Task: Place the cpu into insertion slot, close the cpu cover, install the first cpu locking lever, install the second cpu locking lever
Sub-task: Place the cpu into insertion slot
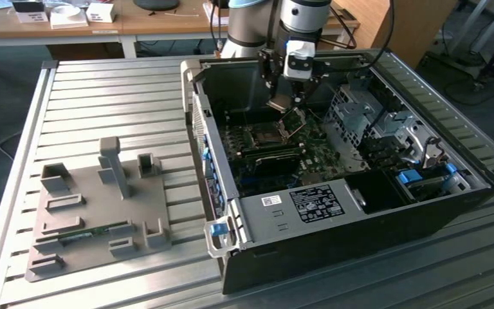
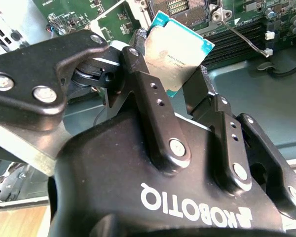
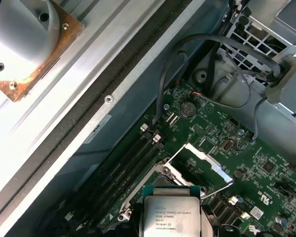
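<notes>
- On the exterior view's left, a grey holder tray [image 1: 92, 212] sits on the ribbed metal counter [image 1: 144, 84]. It is well apart from the work.
- Next comes the open grey computer case [image 1: 316, 212], with a green board [image 3: 266, 173] inside it.
- The insertion slot [image 1: 262, 134] lies flat on that board. It looks bare to me, with no chip in it yet.
- Above the slot hangs the claw [image 2: 171, 66]. It is clenched on the cpu [image 2: 180, 47], and its black fingers [image 2: 138, 59] pinch the chip by its edges. The chip is up in the air and does not touch the slot.
- Just beside the claw, toward the exterior view's right, the cpu cover [image 1: 292, 122] stands flipped up.
- What could go wrong: I think the chip could land crooked or turned the wrong way. That might bend the tiny pins in the slot.
- The pinch is only on the edges, so the chip might slip and drop.
- The cover stands close, so the claw could bump it on the way down.
- Black cables [image 3: 212, 64] lie further over, and I think they are out of the way.
</notes>
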